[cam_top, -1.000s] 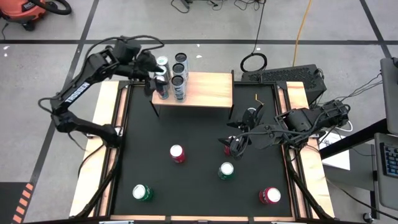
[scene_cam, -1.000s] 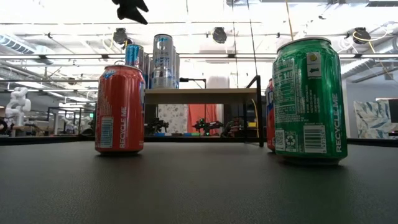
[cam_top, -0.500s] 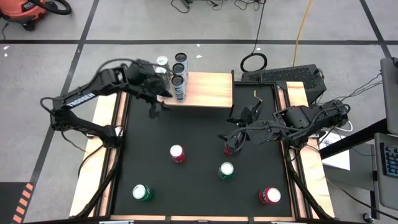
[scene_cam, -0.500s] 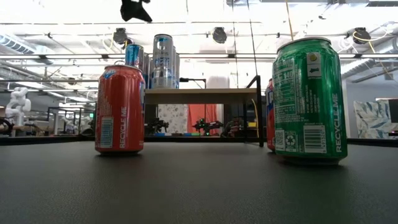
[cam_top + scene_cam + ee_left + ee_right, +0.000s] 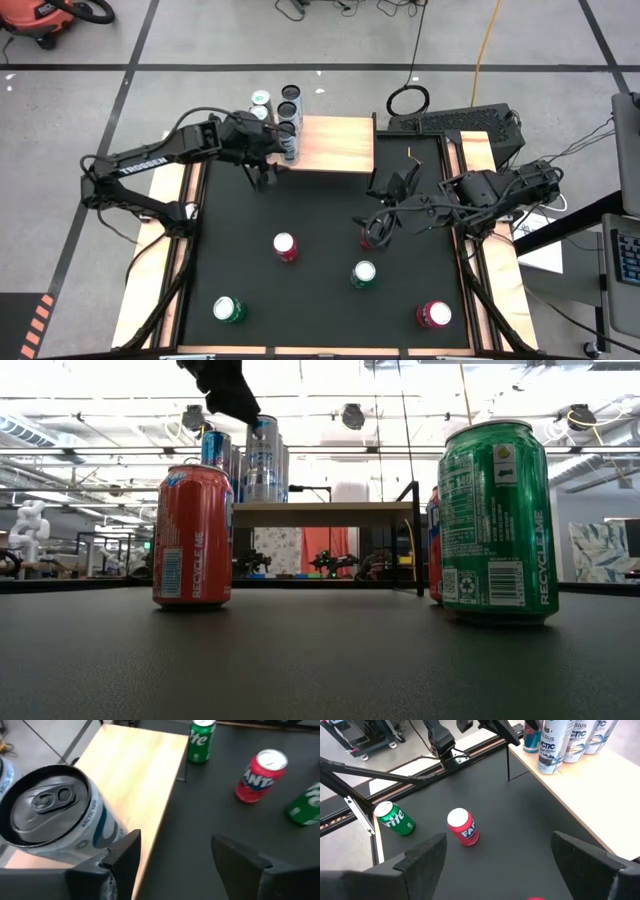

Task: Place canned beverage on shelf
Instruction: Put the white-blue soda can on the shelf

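The shelf [image 5: 335,143] is a light-wood board on thin black legs at the table's far side. Several tall silver and blue cans [image 5: 287,128] stand upright at its left end. My left gripper [image 5: 262,176] hovers open just off the shelf's near left corner. In the left wrist view its fingers [image 5: 175,857] have only the board's edge [image 5: 165,815] and black table between them, and a silver can [image 5: 50,815] stands beside one finger. My right gripper [image 5: 385,205] hangs open at mid-table over a red can [image 5: 369,238].
Loose cans stand upright on the black tabletop: a red one [image 5: 285,246], a green one [image 5: 363,273], another green one [image 5: 229,309] near the front left and a red one [image 5: 434,314] near the front right. Wooden rails [image 5: 168,170] border the table.
My left gripper is still beside the cans at the shelf's left end. It has moved toward the table's near edge and a little to the right, sinking as it went. The cans on the shelf stand as before.
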You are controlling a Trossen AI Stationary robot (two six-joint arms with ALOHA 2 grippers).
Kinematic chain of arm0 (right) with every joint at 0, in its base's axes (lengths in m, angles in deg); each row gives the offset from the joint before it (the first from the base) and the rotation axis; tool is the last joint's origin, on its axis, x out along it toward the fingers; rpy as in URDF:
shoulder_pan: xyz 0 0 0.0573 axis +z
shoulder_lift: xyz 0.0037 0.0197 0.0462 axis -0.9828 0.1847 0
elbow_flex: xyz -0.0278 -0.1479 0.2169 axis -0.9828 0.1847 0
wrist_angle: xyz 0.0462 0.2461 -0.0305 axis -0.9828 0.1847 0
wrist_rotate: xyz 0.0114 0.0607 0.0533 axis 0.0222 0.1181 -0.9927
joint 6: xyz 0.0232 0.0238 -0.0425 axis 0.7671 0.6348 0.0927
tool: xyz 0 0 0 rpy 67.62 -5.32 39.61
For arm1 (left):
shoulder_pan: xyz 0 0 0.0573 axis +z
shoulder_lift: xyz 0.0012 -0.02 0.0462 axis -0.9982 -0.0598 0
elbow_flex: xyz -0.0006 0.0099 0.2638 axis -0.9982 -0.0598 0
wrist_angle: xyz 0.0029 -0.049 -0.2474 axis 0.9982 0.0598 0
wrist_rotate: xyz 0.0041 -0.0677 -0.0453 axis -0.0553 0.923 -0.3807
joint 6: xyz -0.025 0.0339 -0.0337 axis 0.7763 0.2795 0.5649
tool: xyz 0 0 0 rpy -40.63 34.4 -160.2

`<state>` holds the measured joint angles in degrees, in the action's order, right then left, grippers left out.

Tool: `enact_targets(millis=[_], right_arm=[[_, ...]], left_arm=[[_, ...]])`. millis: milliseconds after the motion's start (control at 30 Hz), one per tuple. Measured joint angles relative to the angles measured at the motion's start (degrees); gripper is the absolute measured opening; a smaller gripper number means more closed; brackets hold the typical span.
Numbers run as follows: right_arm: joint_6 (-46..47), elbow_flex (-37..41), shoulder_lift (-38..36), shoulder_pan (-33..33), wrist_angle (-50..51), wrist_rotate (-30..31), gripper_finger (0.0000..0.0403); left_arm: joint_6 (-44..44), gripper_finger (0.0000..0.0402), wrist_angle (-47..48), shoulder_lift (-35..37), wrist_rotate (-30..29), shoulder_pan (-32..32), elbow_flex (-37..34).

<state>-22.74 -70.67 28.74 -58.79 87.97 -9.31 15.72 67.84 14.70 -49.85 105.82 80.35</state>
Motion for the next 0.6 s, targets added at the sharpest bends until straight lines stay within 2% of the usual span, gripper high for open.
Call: enact_targets(millis=[300,600], right_arm=[[-1.27,0.00,0.00,-0.63,0.48,-0.01,0.0334],[-1.11,0.00,0.00,-0.74,0.85,-0.17,0.0334]], left_arm=[[-2.10,0.0196,-0.41,-2.98,-2.40,0.13,-0.13],[-1.92,0.0184,-0.46,-4.02,-7.16,0.17,-0.13]])
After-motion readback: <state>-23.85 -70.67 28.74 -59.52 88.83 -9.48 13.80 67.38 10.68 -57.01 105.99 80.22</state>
